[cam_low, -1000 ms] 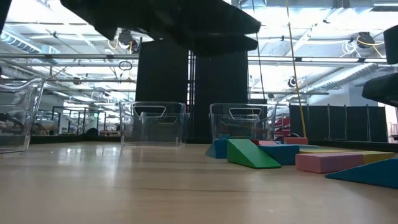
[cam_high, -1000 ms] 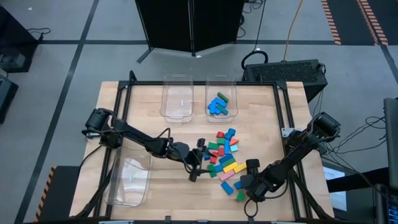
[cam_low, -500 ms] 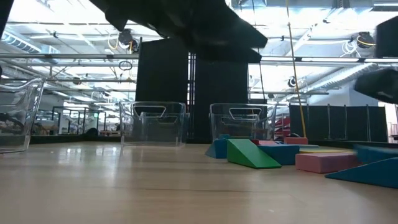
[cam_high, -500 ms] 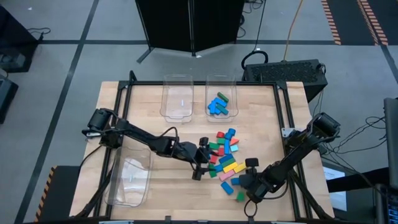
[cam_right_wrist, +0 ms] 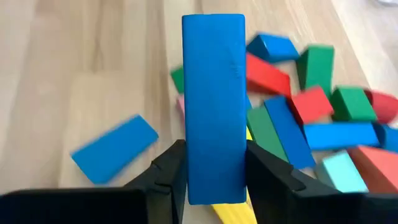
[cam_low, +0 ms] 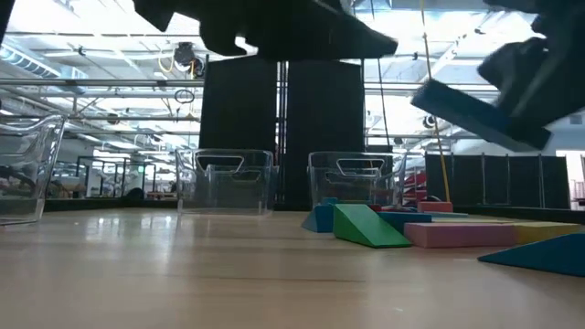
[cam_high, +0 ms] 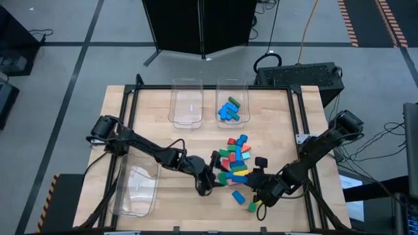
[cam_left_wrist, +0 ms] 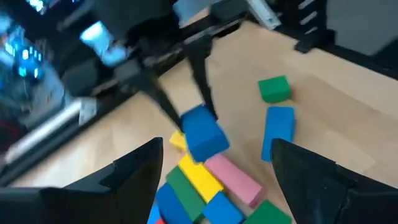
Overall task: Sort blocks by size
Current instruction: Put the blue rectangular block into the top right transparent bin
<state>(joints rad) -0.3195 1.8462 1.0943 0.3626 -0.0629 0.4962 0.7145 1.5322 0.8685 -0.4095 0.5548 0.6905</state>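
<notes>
Two dark arms, black from base to fingertip.
The left arm [cam_high: 140, 149] is a chain of slim black links with rounded joint housings and a thin black cable looping off it near the wrist. The right arm [cam_high: 313, 153] matches, bulkier at its base joint, with more dark cable along it. The right gripper [cam_right_wrist: 214, 180] shows two matte black, angular fingers; the left gripper [cam_left_wrist: 211, 174] has broad, flat black fingers.

A pale wooden tabletop [cam_high: 150, 124] sat inside a black frame on a grey floor [cam_high: 78, 39] crossed by dark lines. A tall black cabinet [cam_high: 199, 26] stood behind it, a black box [cam_high: 300, 75] alongside. Beyond, bright ceiling lights [cam_low: 91, 37] glared over hanging cables and railings.
</notes>
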